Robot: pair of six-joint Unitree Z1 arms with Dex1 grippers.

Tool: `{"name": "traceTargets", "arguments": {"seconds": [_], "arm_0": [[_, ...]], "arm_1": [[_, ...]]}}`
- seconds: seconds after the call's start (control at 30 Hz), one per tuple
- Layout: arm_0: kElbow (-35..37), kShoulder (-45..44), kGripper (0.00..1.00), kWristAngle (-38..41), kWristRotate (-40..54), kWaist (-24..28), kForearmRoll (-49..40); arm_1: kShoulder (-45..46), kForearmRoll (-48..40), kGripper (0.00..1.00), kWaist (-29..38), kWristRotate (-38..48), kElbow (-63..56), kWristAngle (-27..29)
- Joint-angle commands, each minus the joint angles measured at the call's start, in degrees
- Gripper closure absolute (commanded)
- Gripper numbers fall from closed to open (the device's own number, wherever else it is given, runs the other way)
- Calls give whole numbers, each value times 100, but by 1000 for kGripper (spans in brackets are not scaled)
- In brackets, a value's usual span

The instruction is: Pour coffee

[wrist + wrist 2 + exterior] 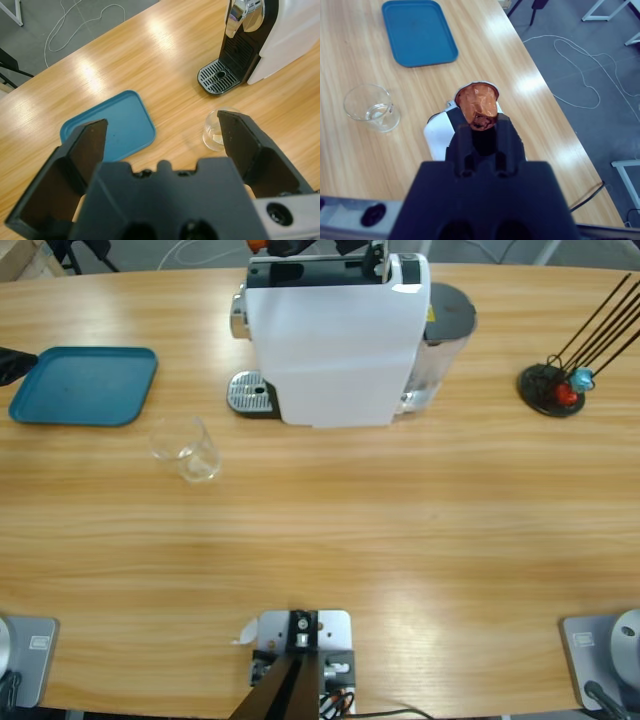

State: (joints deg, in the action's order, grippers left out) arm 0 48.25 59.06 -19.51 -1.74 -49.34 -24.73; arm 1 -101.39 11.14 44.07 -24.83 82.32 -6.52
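While the right gripper (479, 125) is pinching a capsule (478, 104) above the machine (335, 340), the left gripper (160, 137) is hovering spread; glass (192, 450) not yet at drip tray (250, 393).

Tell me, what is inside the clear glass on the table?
The glass tumbler holds only a thin layer of pale, nearly clear liquid at its bottom. In the left wrist view, the left gripper covers part of the glass.

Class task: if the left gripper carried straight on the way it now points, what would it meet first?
Probably bare table between the blue tray and the glass tumbler. The left gripper is open; depth is unclear, so its tumbler-side jaw might clip the glass.
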Motion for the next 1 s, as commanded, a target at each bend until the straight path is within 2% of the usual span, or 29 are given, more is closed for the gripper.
{"name": "traceTargets", "arguments": {"seconds": [0.03, 0.93, 0.97, 1.0], "arm_0": [[-225, 202, 50, 79, -90, 65, 100], [-257, 160, 48, 79, -90, 65, 100], [-264, 158, 49, 79, -90, 65, 100], [-264, 154, 48, 79, -90, 65, 100]], "arm_1": [[-227, 134, 1000, -32, -317, -158, 311], [-408, 199, 1000, 119, -384, -287, 191], [-406, 241, 903, 119, -368, -283, 198], [-396, 298, 677, 119, -370, -273, 214]]}}
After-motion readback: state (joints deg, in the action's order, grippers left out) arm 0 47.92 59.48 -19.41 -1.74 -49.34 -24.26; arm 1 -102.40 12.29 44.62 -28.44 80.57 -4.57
